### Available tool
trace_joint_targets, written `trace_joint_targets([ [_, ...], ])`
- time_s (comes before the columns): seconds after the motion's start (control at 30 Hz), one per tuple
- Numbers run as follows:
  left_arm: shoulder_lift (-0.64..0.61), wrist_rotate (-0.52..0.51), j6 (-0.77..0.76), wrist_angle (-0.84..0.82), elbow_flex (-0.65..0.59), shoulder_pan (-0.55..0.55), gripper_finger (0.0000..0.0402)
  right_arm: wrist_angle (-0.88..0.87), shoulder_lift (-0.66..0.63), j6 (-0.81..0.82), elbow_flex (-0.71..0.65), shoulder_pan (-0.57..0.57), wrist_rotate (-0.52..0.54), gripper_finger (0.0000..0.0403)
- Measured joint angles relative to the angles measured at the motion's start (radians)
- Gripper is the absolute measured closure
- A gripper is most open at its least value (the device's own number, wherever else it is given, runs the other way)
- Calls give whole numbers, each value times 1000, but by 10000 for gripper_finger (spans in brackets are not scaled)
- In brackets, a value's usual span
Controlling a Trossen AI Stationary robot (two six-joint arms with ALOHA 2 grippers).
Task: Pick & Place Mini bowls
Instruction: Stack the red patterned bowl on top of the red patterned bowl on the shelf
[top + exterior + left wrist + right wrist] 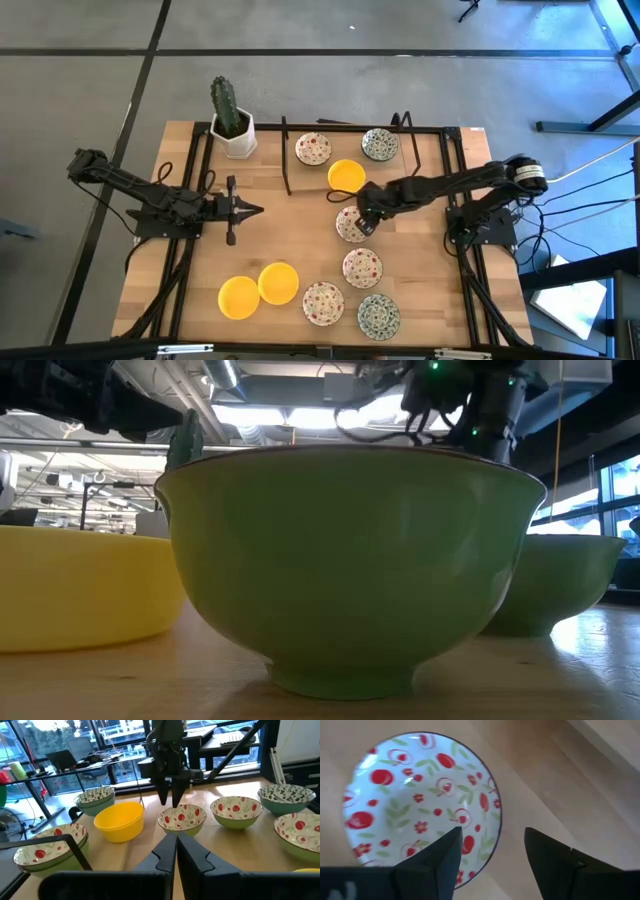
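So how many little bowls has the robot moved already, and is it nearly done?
Cannot tell how many. The right gripper stands open over a red-flowered bowl resting mid-table, one finger inside its rim. Other bowls lie scattered front and back. The left gripper waits shut.

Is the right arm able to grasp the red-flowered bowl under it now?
Probably yes: the right tool stands open, astride the rim of the red-flowered bowl, one finger inside; nothing blocks it.

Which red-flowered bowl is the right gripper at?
The red-flowered bowl at mid-table, just below the lone yellow bowl. The open right gripper straddles its rim; the other red-flowered bowls sit apart from it.
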Motion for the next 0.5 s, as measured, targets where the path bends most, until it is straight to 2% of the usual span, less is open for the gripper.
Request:
trace_joint_targets([
  [0.5, 0, 58, -13, -8, 0, 0, 389, -2, 118, -37, 0, -18, -1, 188],
])
